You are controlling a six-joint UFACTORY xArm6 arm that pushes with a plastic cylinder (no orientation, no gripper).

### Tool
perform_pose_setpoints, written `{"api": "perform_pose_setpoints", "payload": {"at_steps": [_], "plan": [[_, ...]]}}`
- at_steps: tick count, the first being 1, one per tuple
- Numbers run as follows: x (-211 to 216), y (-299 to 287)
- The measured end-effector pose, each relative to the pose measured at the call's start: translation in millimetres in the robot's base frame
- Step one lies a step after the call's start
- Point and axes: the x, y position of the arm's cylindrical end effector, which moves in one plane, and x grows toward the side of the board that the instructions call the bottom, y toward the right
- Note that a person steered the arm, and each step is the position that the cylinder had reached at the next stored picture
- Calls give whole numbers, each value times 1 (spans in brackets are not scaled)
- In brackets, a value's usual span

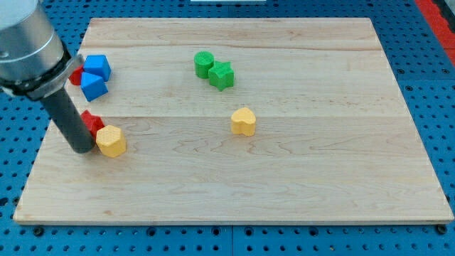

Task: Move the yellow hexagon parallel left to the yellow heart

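The yellow hexagon [111, 141] lies at the left of the wooden board [234, 185]. The yellow heart [244, 121] lies near the board's middle, well to the right of the hexagon and a little higher in the view. My tip [82, 149] rests on the board just left of the yellow hexagon, close to or touching its left side. A red block [92, 121] sits right behind the hexagon, partly hidden by the rod.
A blue cube and a blue triangular block sit at the upper left with a small red piece [75, 75] partly hidden beside them. A green cylinder [204, 64] and a green star [221, 75] sit touching at the upper middle.
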Motion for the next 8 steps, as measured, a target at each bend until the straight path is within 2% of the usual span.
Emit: {"api": "perform_pose_setpoints", "payload": {"at_steps": [2, 4, 5, 6, 8], "plan": [[-42, 0], [-19, -36], [-5, -36], [12, -17], [12, 97]]}}
